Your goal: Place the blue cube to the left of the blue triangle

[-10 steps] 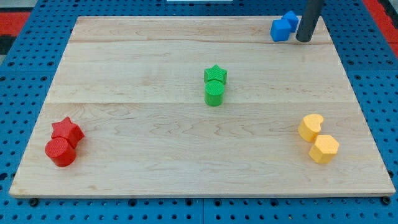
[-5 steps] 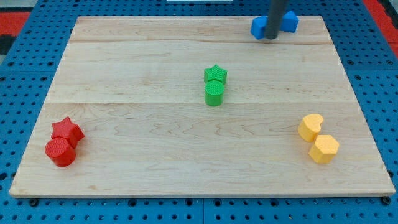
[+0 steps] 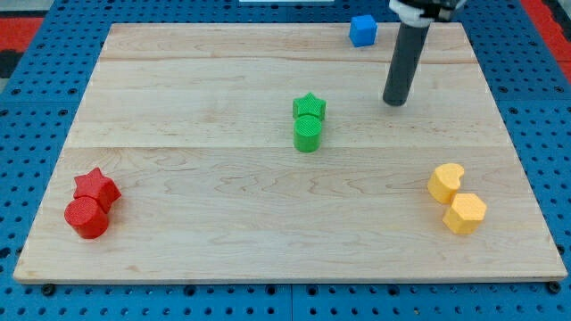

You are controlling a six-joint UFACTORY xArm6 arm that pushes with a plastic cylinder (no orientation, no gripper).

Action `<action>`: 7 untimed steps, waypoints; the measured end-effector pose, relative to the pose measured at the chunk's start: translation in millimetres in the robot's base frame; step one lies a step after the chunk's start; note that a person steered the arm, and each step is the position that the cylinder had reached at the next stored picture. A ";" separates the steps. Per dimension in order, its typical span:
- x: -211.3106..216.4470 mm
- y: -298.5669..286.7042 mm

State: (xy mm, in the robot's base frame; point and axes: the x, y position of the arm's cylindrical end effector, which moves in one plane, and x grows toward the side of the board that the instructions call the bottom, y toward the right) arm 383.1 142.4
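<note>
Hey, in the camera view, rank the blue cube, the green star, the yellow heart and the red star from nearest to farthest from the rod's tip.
From my tip:
1. Blue cube, toward the view's top, slightly left.
2. Green star, to the view's left.
3. Yellow heart, toward the view's bottom right.
4. Red star, far at the view's bottom left.

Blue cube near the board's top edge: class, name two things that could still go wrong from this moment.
1. The blue cube sits at the board's top edge; a push upward could slide it off.
2. The blue triangle is hidden, probably behind the rod, so the cube's placement left of it cannot be checked. My tip stands apart, below-right of the cube.
</note>
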 end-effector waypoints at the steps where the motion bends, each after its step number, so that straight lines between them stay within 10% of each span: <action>1: 10.5 -4.2; 7: 9.1 -51.0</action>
